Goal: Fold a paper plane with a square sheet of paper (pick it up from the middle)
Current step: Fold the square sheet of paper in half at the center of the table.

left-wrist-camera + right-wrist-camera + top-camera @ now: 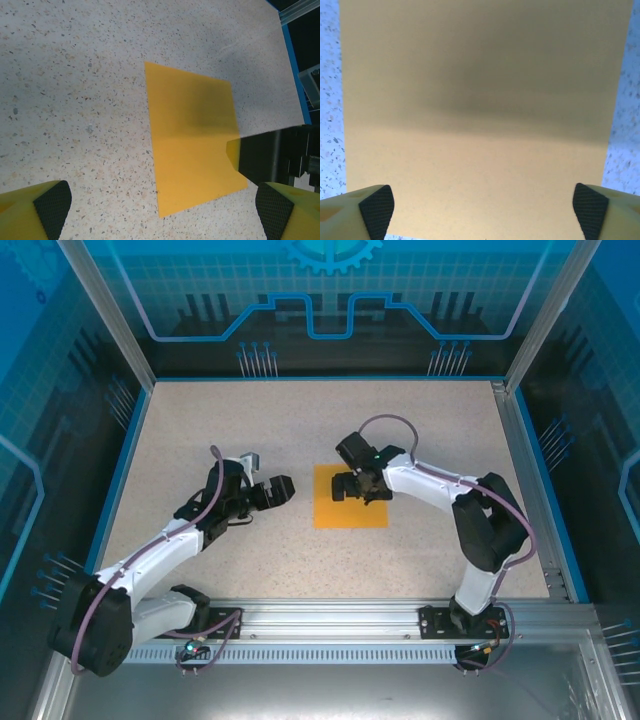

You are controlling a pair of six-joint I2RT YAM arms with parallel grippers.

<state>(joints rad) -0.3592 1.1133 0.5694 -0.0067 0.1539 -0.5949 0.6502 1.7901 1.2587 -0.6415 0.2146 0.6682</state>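
Bottom of the overhead view: both arm bases sit on the rail, with the left arm reaching up and right and the right arm bending up and left.

Left fingers (280, 488): spread wide and holding nothing. They sit left of centre, near the sheet but apart from it. In the left wrist view the dark pads (52, 207) fill the two lower corners, with bare worktop (300, 420) between them.

Right fingers (350, 487): also spread wide, with nothing gripped. They hang over the upper half of the sheet. In the right wrist view the pads (590, 212) sit in the lower corners and the sheet runs nearly across the whole frame between them. I cannot tell whether the tips touch it.

Sheet of paper (345, 515): an orange-yellow square, unfolded, lying flat just right of centre in the overhead view. No fold is made yet. In the left wrist view (192, 145) all edges lie down on the worktop and a shadow crosses its upper part.

Handling, as a judgement:
- It looks thin, very light and limp.
- It will likely slide on the speckled surface, and stray creases would show easily.
- No edge is raised to grab, so the grip belongs in the middle. Pressing the pads down and drawing them together should raise a small ridge to pinch.

Beyond the sheet is bare worktop up to the blue back wall (330, 300).
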